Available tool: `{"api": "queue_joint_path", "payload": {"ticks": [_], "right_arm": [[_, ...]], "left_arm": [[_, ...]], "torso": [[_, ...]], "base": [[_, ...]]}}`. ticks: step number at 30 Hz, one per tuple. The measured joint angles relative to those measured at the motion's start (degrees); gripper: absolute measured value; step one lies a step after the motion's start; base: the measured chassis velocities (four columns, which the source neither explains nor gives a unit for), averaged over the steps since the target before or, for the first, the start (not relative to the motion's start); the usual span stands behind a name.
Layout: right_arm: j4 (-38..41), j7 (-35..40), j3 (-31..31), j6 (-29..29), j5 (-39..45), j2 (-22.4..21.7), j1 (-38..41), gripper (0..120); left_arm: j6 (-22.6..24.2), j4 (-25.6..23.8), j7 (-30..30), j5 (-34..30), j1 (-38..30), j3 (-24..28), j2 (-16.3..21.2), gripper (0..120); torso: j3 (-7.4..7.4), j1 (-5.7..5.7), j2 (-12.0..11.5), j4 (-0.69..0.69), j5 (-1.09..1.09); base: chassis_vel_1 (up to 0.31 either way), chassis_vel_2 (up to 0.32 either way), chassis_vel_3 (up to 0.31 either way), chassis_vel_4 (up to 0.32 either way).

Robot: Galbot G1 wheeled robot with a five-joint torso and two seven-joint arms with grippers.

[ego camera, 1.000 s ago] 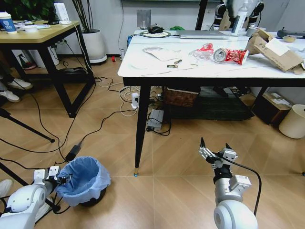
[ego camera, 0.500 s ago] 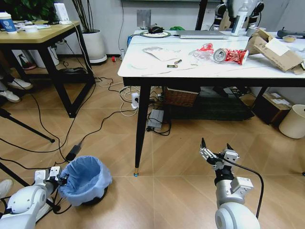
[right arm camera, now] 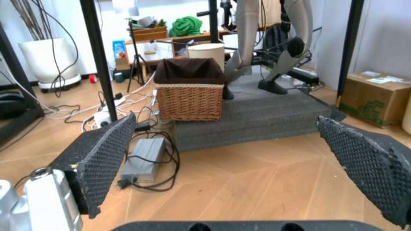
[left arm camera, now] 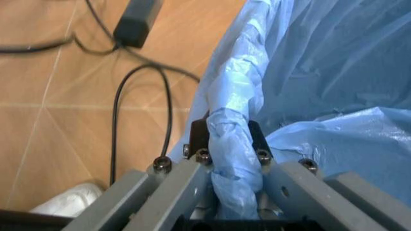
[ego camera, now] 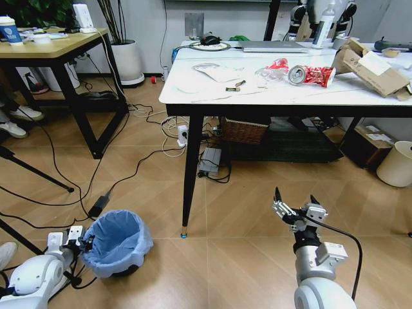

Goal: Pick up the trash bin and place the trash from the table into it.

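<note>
Trash bin: the trash bin (ego camera: 118, 243) is small, round and dark, lined with a crinkled light-blue plastic bag (left arm camera: 308, 77) folded over its rim; it sits on the wooden floor at near left, beside the table's near-left leg.
Left gripper: the left gripper (ego camera: 75, 239) is at the bin's left rim; its two dark pads (left arm camera: 198, 135) are pinched tight on a bunched fold of the blue bag at the rim.
Right gripper: the right gripper (ego camera: 295, 210) hovers over the floor at near right, its mesh-textured black fingers (right arm camera: 103, 161) spread wide with nothing between them.
Table: the table (ego camera: 309, 95) has a white marble-look top and thin black legs, and stands far and right of the bin.
Trash: on the table lie a red snack wrapper (ego camera: 310, 74), a torn brown cardboard box (ego camera: 373, 69) and white paper (ego camera: 219, 72).
Under the table: a woven wicker basket (right arm camera: 190, 94) stands on a low grey platform.
</note>
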Motion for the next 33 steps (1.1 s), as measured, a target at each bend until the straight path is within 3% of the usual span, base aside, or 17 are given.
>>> {"api": "queue_joint_path", "payload": {"ticks": [20, 23, 27, 33], "right_arm": [[6.9, 0.5, 0.6, -0.5, -0.3, 0.0, -6.3, 100], [7.0, 0.5, 0.9, -0.9, 0.1, 0.0, -6.3, 100], [6.3, 0.9, 1.3, -1.6, 1.6, 0.0, -5.9, 100], [5.4, 1.2, 1.5, -3.3, 3.8, -0.3, -4.3, 100]], "left_arm": [[3.9, -33.2, -11.3, -6.7, 12.8, -4.3, -3.8, 0], [4.7, -36.0, -13.7, -7.3, 13.3, -3.8, -4.4, 0], [7.7, -41.4, -22.1, -12.2, 13.1, -2.2, -5.3, 0], [8.3, -44.6, -27.0, -17.3, 12.4, -1.1, -5.4, 0]], "torso": [[-0.01, 0.00, 0.0, -0.01, 0.01], [-0.01, 0.00, 0.0, -0.01, 0.04], [-0.01, 0.00, 0.0, -0.02, 0.03], [-0.01, 0.00, 0.0, -0.01, 0.02]], "base": [[0.000, 0.000, 0.000, 0.000], [0.000, 0.000, 0.000, 0.000], [0.000, 0.000, 0.000, 0.000], [0.000, 0.000, 0.000, 0.000]]}}
